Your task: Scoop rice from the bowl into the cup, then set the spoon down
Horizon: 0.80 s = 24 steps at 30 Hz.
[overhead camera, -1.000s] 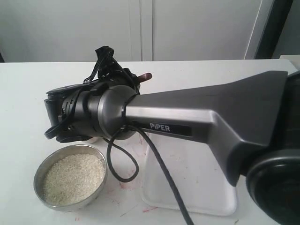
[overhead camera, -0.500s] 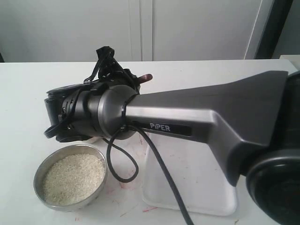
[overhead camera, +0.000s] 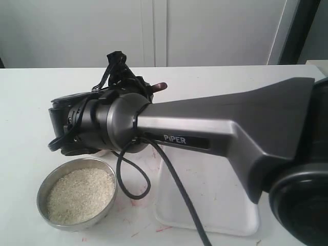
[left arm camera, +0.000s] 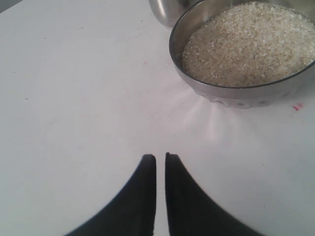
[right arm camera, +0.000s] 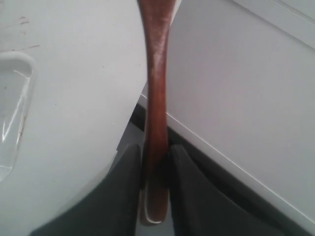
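Reviewing progress, I find the pick-up step complete: the right gripper (right arm camera: 155, 153) is pinching the slim handle of the spoon (right arm camera: 155, 93), with the handle end sticking out just behind the fingers. In the exterior view the right arm (overhead camera: 225, 133) reaches across to the left and hides its own gripper. Only one reddish-brown end of the spoon shows, on the far side of the wrist. The spoon's oval bowl is outside the right wrist view, so I cannot tell whether it carries a load. The bowl (overhead camera: 45, 187) stands at the near left of the desk (overhead camera: 31, 102), and the rice (overhead camera: 79, 195) in it lies high and fairly level, which suggests little has been removed. The cup (left arm camera: 168, 10) stands just beside the bowl on its far side. Only part of its wall shows, so its contents cannot be confirmed. The left gripper (left arm camera: 160, 164) hangs above bare desk near the bowl, fingers pressed almost together and holding nothing. My judgement: the transfer of rice is unconfirmed, and setting the spoon down is not yet done. A white tray (overhead camera: 215, 210) lies at the near right.
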Each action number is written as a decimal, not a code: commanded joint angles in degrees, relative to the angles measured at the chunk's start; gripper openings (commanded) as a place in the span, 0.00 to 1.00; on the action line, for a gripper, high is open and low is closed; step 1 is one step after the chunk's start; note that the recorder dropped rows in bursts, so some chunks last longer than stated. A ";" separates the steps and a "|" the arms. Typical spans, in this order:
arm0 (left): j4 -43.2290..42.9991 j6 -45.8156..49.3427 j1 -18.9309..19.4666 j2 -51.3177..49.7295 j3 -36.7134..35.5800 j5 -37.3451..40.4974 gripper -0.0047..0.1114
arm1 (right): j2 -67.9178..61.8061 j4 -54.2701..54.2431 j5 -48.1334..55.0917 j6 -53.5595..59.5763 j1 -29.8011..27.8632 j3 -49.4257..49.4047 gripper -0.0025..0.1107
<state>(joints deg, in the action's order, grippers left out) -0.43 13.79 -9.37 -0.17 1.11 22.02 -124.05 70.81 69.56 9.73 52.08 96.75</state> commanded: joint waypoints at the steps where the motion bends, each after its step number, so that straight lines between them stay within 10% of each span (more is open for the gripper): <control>1: -0.08 -0.32 0.00 0.17 -0.53 1.98 0.16 | 0.47 1.18 0.40 -7.72 -0.18 -0.23 0.02; 12: -0.08 -0.32 0.00 0.17 -0.53 1.98 0.16 | 9.26 -7.63 0.40 -42.21 -0.18 -0.23 0.02; 24: -0.08 -0.32 0.00 0.17 -0.53 1.98 0.16 | 24.82 -20.56 -2.53 -45.08 -0.18 -0.23 0.02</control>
<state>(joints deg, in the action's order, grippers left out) -0.43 13.79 -9.37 -0.17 1.11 22.02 -103.16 52.14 66.88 -34.32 52.08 96.61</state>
